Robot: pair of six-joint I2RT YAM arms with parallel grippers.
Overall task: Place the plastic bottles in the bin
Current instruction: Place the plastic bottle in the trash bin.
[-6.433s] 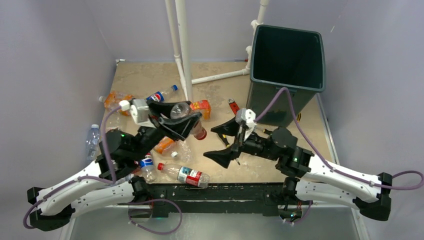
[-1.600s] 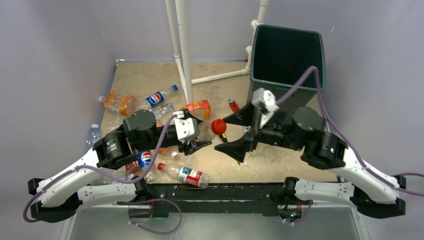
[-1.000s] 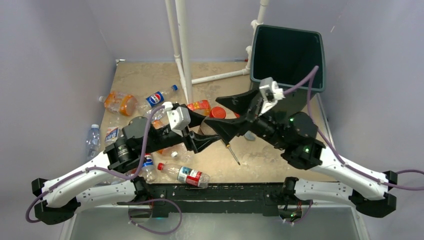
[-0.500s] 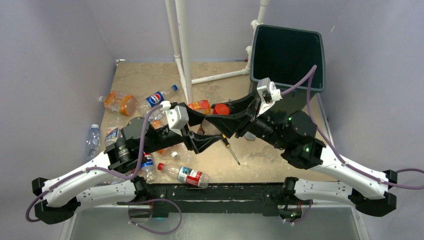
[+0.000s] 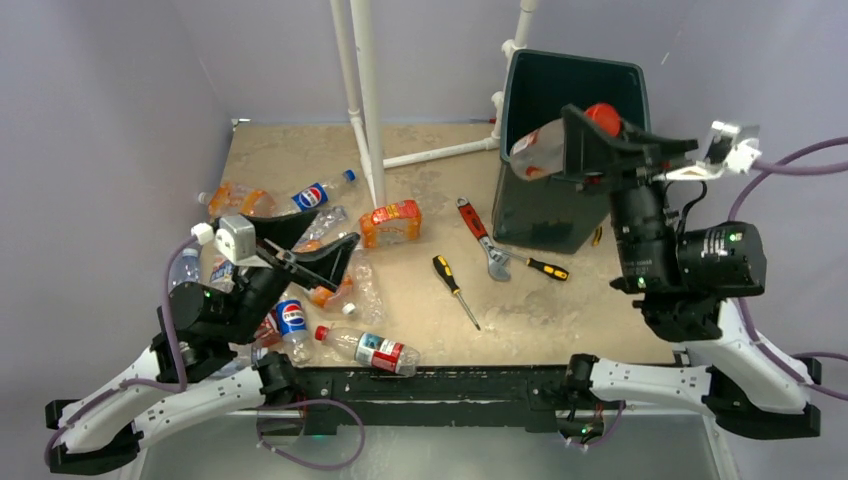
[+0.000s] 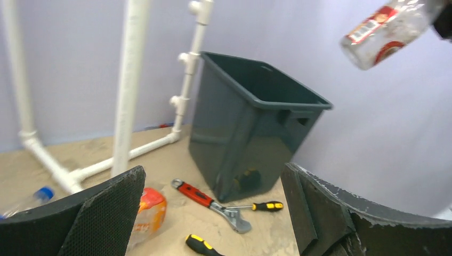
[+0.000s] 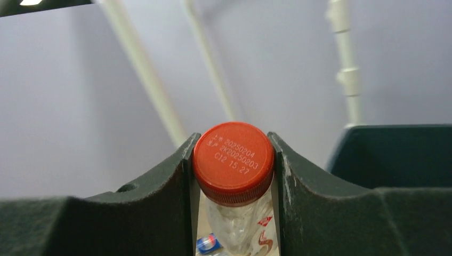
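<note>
Drop-off step: the right jaws grip a red-capped bottle point(image 5: 538, 150) by its neck, the bin point(image 5: 545, 215) just below them, next needing release over its opening; the left jaws gape empty.

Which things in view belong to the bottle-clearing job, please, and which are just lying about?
Job: the red-capped bottle in the right hand, the bin, the Pepsi bottle, the orange-labelled bottle, the red-labelled bottle.
Lying about: the red-handled wrench, the middle screwdriver, the screwdriver by the bin, the white pipe frame.
</note>
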